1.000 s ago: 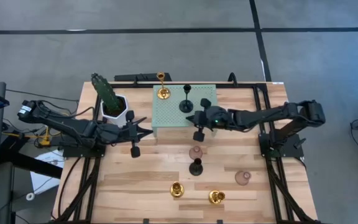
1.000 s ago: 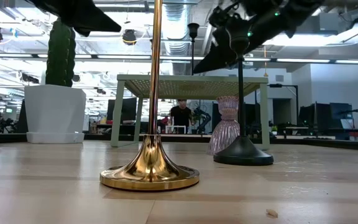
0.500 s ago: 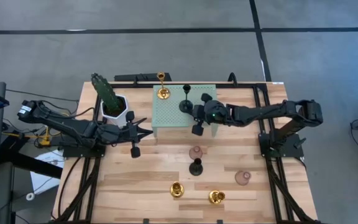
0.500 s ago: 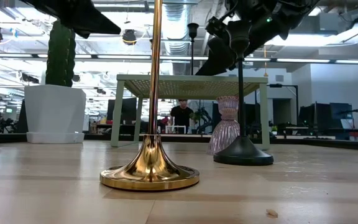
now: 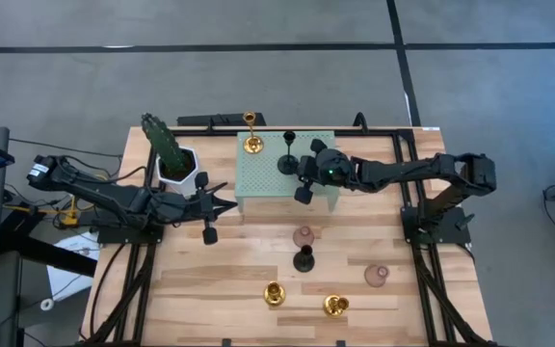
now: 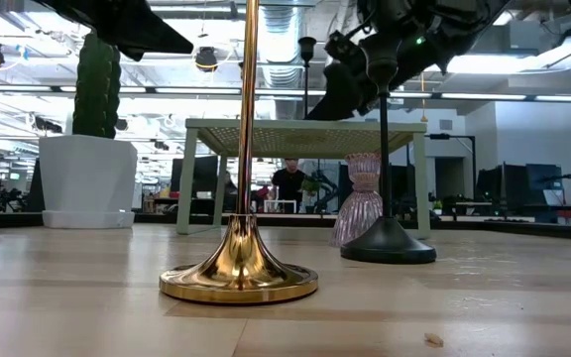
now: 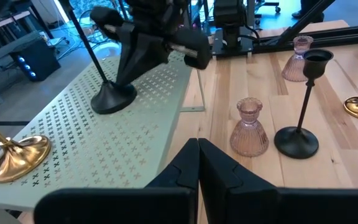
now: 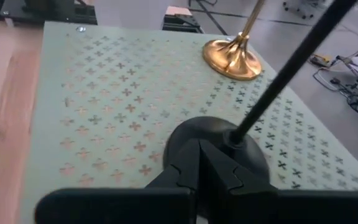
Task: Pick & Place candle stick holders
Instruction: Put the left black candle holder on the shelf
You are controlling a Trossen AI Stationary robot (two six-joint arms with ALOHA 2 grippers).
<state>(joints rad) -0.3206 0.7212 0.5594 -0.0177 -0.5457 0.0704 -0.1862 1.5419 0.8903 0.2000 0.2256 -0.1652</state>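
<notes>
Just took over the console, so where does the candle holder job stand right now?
Done: one gold holder and one black holder stand on the pale green stand.
In hand: nothing. The right gripper, shut and empty, hovers over the stand by the black holder; the left gripper waits shut beside the stand.
Left: five holders on the table, two pinkish, one black, two gold.

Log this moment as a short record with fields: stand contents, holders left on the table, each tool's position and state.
On stand: pale green perforated stand carries one shiny gold candle stick holder and one black thin-stemmed candle stick holder.
On table: two pinkish-mauve holders, one black holder, two gold holders.
Right tool: shut, empty, over the stand beside the black holder.
Left tool: shut, empty, by the stand's left edge.
Other: green cactus in white pot.
</notes>
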